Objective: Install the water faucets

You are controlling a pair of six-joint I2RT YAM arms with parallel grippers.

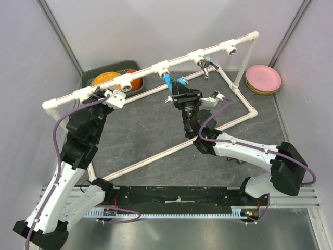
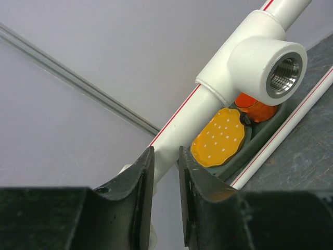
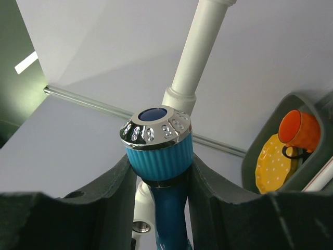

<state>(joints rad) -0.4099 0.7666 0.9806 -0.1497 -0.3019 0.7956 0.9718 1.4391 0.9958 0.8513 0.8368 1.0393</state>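
Your right claw [image 3: 161, 162] was clamped on the blue faucet [image 3: 158, 151] by its ribbed knob, near the white pipe [image 2: 173, 129]; your left claw [image 2: 166, 174] was in front of that pipe, not around it. The chrome faucet [image 1: 207, 66] hung from a tee [image 1: 197, 54].

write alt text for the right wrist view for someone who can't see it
The right pincer is clamped on the ribbed knob of the blue faucet, its chrome cap facing the camera. Behind it a white pipe rises; at right, a dark bin holds an orange cup and a yellow dotted plate.
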